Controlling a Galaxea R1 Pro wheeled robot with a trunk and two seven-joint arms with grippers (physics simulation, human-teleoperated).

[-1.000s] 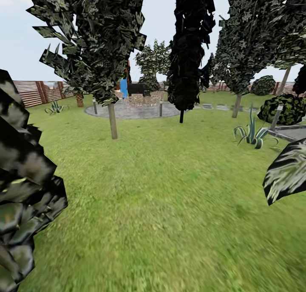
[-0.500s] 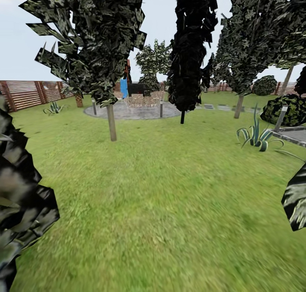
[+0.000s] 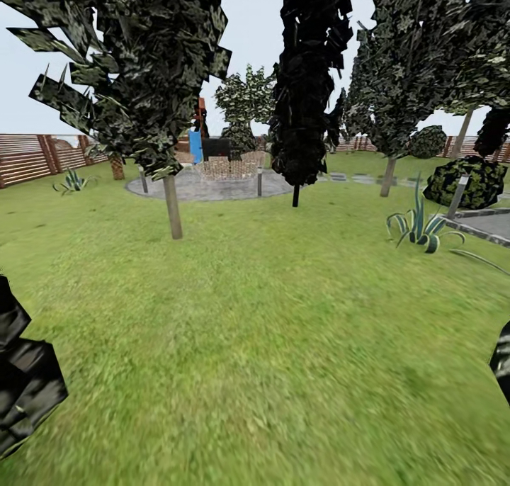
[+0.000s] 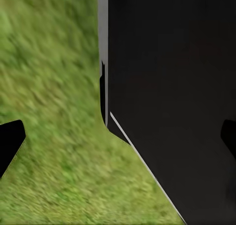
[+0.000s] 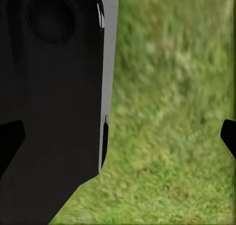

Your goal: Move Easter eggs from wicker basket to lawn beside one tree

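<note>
**Transit over grass; basket and eggs not yet located**

Garden setting: fenced lawn point(image 3: 269, 344) under a pale sky, trees ahead, paved circle in the distance.

Left gripper point(image 4: 118, 136): both dark fingertips sit at opposite edges of the left wrist view, wide apart, nothing between them, so released. Behind them is grass and a large black panel of the robot's own body. Right gripper point(image 5: 118, 136): same reading in the right wrist view, tips spread, empty, grass and black body panel beyond.

Key relation: cannot be fixed from these pictures. Neither the wicker basket nor any egg is identifiable, so direction from either gripper, and which arm is nearer, stay undetermined. Judgement: this is a travel phase; the basket must be found first.

Outward, head view: open grass runs forward. Nearest tree point(image 3: 171, 210), grey-brown trunk, stands ahead left. A black-crowned tree point(image 3: 304, 82) stands centre, further back. A spiky agave point(image 3: 419, 227) lies to the right, beside a grey path edge point(image 3: 489, 227). Wooden fence point(image 3: 35, 156) far left.

Obstacles: dark foliage point(image 3: 25, 380) close at lower left. Straight ahead the grass looks passable.
</note>
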